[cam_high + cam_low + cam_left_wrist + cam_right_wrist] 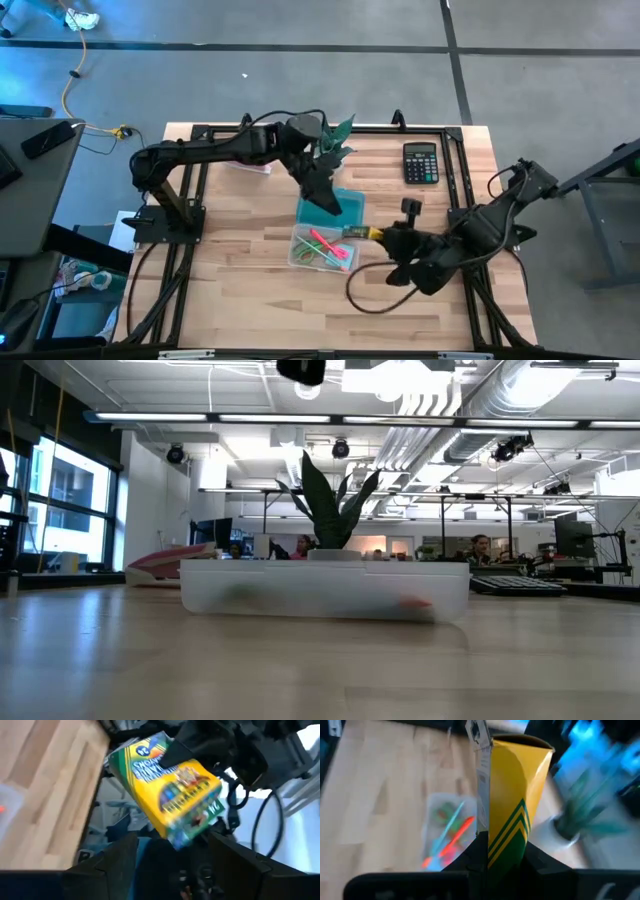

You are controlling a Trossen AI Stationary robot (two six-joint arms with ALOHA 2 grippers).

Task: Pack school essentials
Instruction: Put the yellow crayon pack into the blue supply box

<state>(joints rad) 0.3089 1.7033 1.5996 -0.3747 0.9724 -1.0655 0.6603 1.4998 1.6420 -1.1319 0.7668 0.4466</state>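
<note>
My right gripper (377, 233) reaches in from the table's right side, jaws pinching a yellow-green crayon box (507, 795), held just beside the right edge of the clear plastic bin (300, 252). My left arm stretches across from the left, its gripper (325, 195) hanging over the teal lid behind the bin; I cannot tell how its jaws stand. Inside the bin lie a pink-red pen (328, 243) and a light-blue pen (318, 257). From table height, the frosted bin wall blurs its contents. The black calculator (421, 162) sits near the far right corner.
</note>
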